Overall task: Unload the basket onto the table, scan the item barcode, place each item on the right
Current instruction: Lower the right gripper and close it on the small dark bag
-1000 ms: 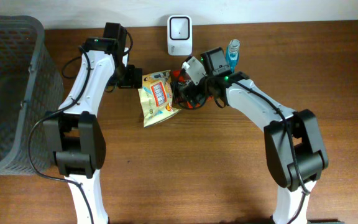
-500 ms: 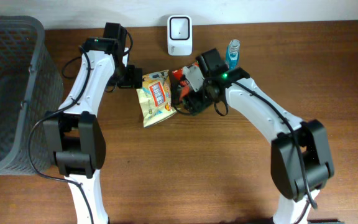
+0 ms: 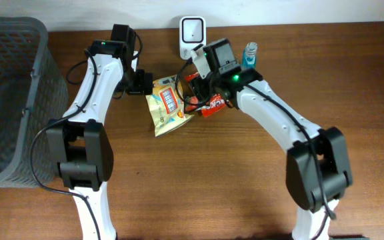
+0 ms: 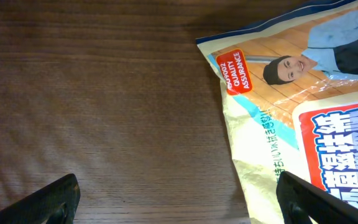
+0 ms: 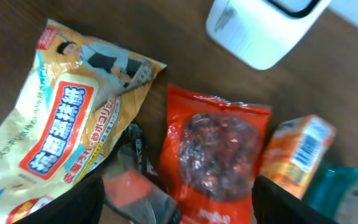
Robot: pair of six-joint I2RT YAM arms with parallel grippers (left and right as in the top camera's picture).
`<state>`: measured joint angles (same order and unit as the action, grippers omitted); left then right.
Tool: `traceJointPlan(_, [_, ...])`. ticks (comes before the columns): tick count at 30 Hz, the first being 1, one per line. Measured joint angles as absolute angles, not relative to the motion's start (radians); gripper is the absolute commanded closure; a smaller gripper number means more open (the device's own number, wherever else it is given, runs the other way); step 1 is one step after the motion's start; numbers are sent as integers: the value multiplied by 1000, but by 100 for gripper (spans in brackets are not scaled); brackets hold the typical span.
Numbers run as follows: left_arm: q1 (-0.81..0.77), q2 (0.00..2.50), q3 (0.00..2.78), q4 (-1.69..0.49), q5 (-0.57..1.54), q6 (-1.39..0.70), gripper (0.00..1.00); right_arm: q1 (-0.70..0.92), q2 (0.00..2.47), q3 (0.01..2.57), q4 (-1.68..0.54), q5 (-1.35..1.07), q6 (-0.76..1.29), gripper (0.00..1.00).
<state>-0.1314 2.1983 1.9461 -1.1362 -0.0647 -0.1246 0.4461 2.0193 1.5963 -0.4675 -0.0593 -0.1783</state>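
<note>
— Where is the red plastic snack pouch (image 5: 216, 155)?
— Near the wooden table's (image 3: 212, 173) far edge, beside the white boxy scanner (image 3: 193, 37).
— Grippers?
— Left gripper (image 4: 176, 199) spread wide by the yellow foil bag (image 3: 167, 105); right gripper (image 5: 176, 196) apart, grip unclear.

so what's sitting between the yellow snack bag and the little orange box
A red packet lies between the yellow snack bag and the orange box; the right wrist view shows it best.

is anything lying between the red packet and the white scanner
Nothing visible. In the right wrist view only bare table separates the red packet from the white scanner. The orange box lies beside the packet and the yellow bag on its other side, both off that line.
</note>
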Motion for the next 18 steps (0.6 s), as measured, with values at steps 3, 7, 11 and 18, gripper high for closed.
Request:
traceJointPlan(3, [-131,2198,1946,-1137,-64,-125,1,446,2073,1596,-448,-85,-178,28])
traceJointPlan(7, [-131,2198,1946,-1136,-64,-125,1,446,2115,1596,-487,-130,-177,30])
traceJointPlan(11, [-131,2198,1946,-1136,-65,-125,1,448,2116,1597,-556,-157,-161,31])
traceJointPlan(18, [-131,2198,1946,-1136,-64,-125,1,455,2116,1597,-716,-209,-77,36])
